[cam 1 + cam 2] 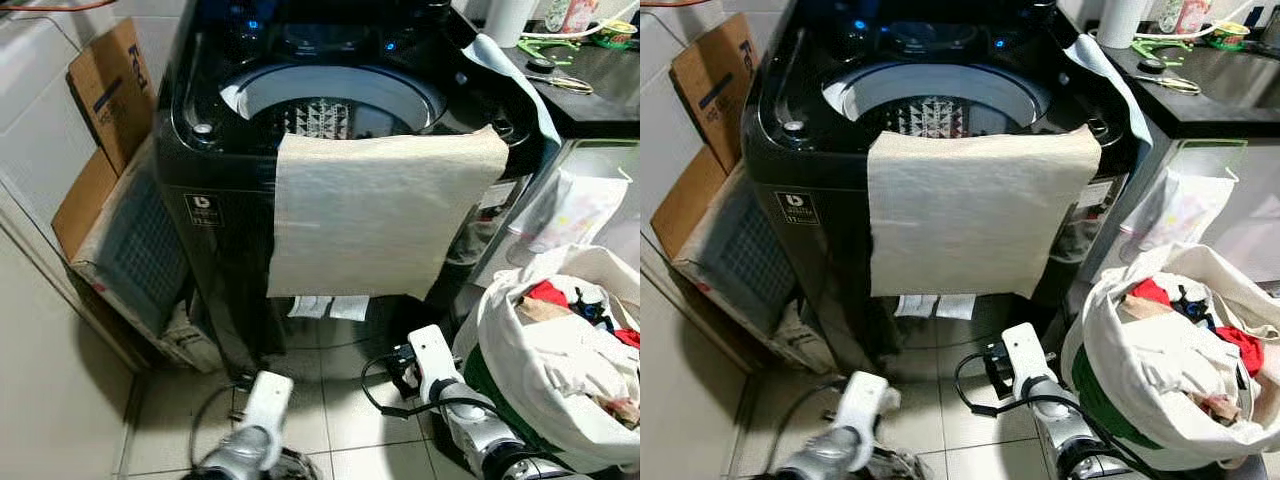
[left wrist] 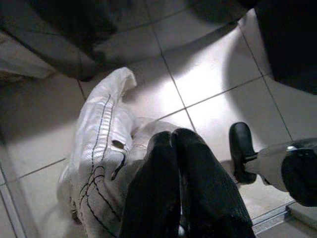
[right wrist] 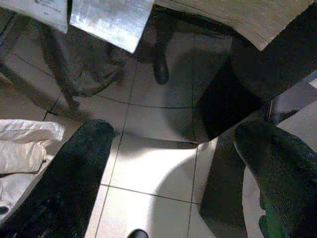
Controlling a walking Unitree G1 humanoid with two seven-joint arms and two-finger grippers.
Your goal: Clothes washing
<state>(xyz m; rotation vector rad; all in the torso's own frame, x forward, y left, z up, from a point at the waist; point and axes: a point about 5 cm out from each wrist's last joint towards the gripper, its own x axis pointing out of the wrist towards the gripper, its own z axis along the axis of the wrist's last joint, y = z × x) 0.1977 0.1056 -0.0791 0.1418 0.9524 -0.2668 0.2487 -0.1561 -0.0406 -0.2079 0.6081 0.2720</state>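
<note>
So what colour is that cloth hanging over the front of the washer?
The cloth is plain cream-beige, no pattern. It shows best in the left eye view.

Pale tiled floor is catching glare under me. Cardboard boxes are leaning on the white wall at ten o'clock, and a dark countertop is sitting at two o'clock.

Tiled floor under washing machine, laundry bag
</note>
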